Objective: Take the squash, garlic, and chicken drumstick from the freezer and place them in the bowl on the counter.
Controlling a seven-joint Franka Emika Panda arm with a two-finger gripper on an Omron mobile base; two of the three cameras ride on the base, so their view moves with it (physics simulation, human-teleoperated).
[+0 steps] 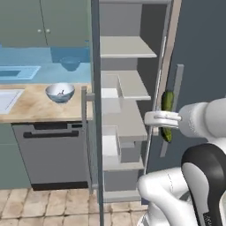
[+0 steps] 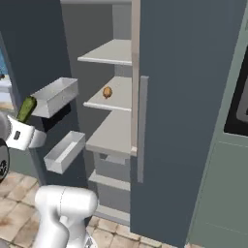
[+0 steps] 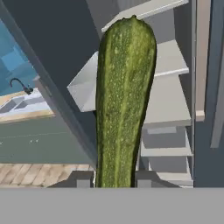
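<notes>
The gripper (image 1: 166, 119) is clamped on the squash (image 1: 167, 102), which sticks out past the fingers in front of the open freezer (image 1: 128, 132), so I think the next job is carrying it over to the bowl (image 1: 60, 92).

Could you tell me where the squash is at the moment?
The squash is upright in the gripper, held outside the open freezer, in front of its shelves.
</notes>
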